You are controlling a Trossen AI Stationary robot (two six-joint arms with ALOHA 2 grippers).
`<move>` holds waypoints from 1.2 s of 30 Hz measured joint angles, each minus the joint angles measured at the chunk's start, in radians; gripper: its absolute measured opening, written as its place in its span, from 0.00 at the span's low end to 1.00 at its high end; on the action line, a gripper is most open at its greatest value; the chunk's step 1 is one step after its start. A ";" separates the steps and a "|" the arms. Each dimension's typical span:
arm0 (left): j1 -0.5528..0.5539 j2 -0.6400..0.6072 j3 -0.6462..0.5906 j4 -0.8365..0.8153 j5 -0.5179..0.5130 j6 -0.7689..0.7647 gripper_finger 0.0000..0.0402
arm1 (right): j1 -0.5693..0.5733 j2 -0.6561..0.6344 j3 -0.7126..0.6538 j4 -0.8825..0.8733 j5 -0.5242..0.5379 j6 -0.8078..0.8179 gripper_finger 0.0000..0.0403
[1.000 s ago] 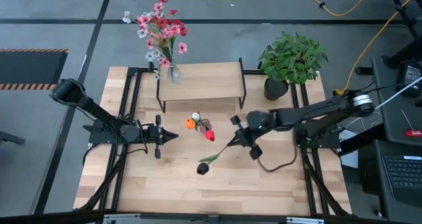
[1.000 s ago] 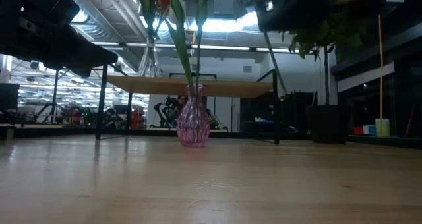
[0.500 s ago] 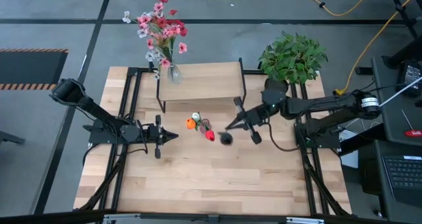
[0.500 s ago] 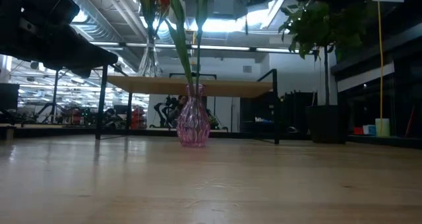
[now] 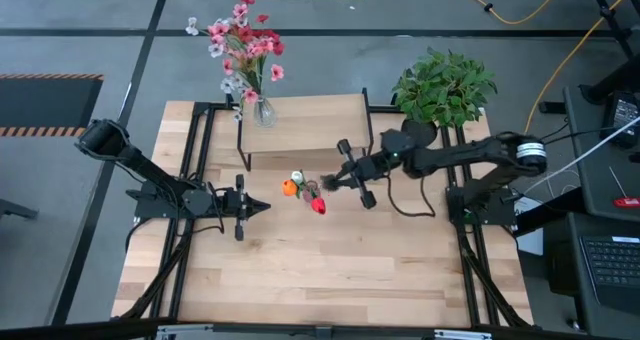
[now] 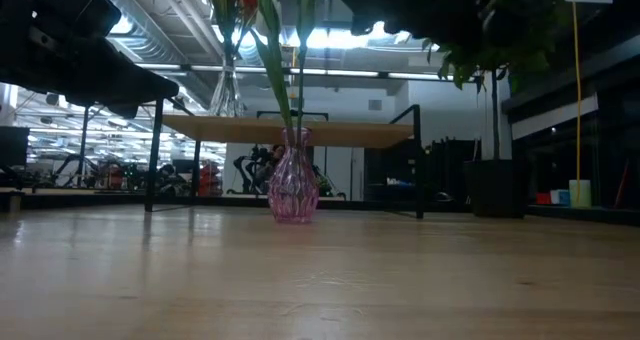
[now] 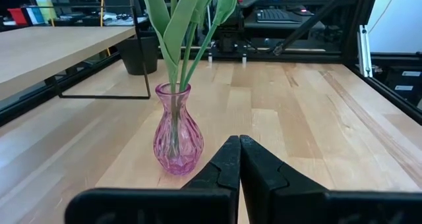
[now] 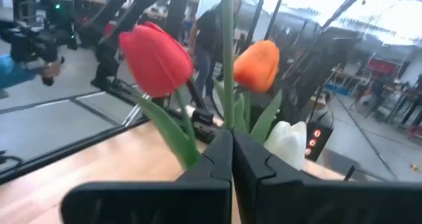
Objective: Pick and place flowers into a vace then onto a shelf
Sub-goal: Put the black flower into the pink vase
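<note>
A pink glass vase [image 7: 175, 135] stands on its base mid-table, with a red [image 8: 155, 58], an orange [image 8: 259, 66] and a white tulip [image 8: 287, 141] in it; from above they show as blooms [image 5: 303, 192]. My right gripper [image 5: 333, 180] hovers level just right of them, shut on a thin green flower stem [image 8: 227, 59] whose bloom I cannot make out. My left gripper [image 7: 239, 145] is shut on nothing and points at the vase from the left. The shelf [image 5: 300, 115] stands behind the vase. My right gripper pinches the green stem [image 8: 228, 115] between its two fingers, right at their tips. The fingers come level from the table's right. The stem stands upright from them, lifted clear of the table.
A clear vase of pink and white flowers [image 5: 250, 55] stands on the shelf's left end. A bushy plant in a black pot [image 5: 443, 85] sits at the far right corner. The near half of the tabletop [image 5: 320, 270] is bare wood.
My right gripper has moved toward the table's left and far side, up to the vase, and has tipped from slanting down to level. The dark-bloomed flower it carries has swung from hanging toward the near edge to standing upright.
</note>
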State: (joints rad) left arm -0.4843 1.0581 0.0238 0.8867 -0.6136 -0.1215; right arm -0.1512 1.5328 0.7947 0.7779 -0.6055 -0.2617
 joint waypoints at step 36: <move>0.000 0.000 0.000 0.000 0.000 0.004 0.01 | -0.058 0.290 0.000 0.382 -0.014 0.075 0.00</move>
State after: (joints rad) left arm -0.4843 1.0583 0.0238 0.8864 -0.6136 -0.1177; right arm -0.2094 1.8224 0.7948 1.1595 -0.6196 -0.1869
